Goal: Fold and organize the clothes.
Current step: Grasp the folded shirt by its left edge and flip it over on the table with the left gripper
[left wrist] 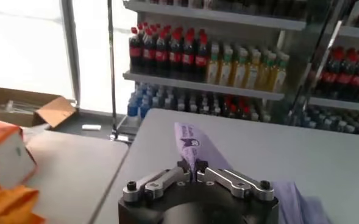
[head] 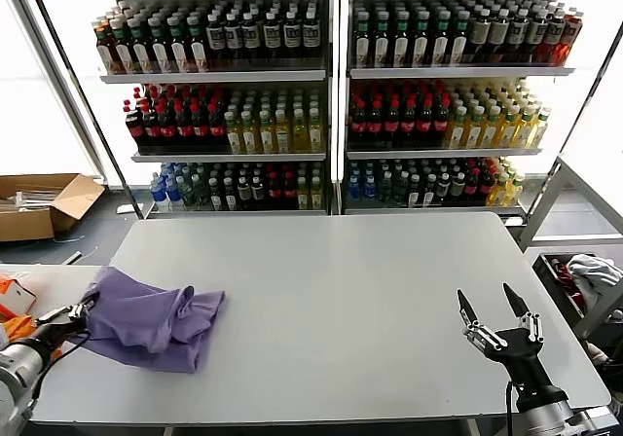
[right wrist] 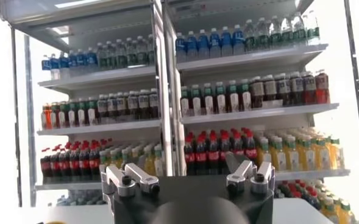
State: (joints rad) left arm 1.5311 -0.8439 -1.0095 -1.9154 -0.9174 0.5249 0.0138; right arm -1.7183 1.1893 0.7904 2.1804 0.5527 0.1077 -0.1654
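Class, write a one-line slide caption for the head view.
Left tool shut on the lavender T-shirt at the table's left edge; right tool open, idle.

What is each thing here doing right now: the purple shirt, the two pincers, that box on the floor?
T-shirt: crumpled on the table's left side, one edge pinched.
Left pincer: shut on the T-shirt.
Right pincer: open, empty, above the table's right near corner.
Cardboard box: flaps open, on the floor.

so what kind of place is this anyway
Probably a mock shop or a lab set up like one: tall shelves of bottled drinks stand behind a plain grey table, and an open cardboard box sits on the floor.
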